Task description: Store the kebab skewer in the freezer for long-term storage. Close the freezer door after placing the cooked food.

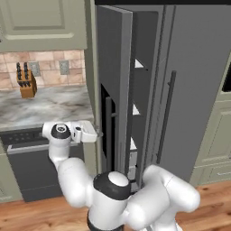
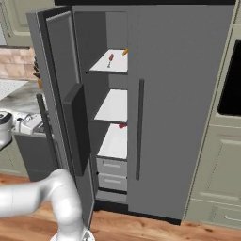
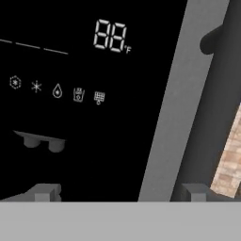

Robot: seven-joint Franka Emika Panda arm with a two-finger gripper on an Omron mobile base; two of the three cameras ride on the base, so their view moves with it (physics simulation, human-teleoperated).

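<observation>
Kitchen, grey fridge: freezer door (image 2: 63,108) ajar; kebab skewer (image 2: 125,52), probably, on top freezer (image 2: 113,94) shelf; claw (image 3: 120,195) spread wide, empty, facing dispenser panel (image 3: 80,94).

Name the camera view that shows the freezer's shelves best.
Right base view: it looks past the open freezer door onto the white shelves. Left base view catches slivers of them edge-on. Hand view faces the door's dispenser panel.

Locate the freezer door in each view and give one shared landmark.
Left base view: freezer door at centre, swung open, seen obliquely.
Right base view: far left, inner face showing.
Hand view: close up, its grey strip beside the black dispenser panel.
Shared landmark: tiled backsplash.
</observation>
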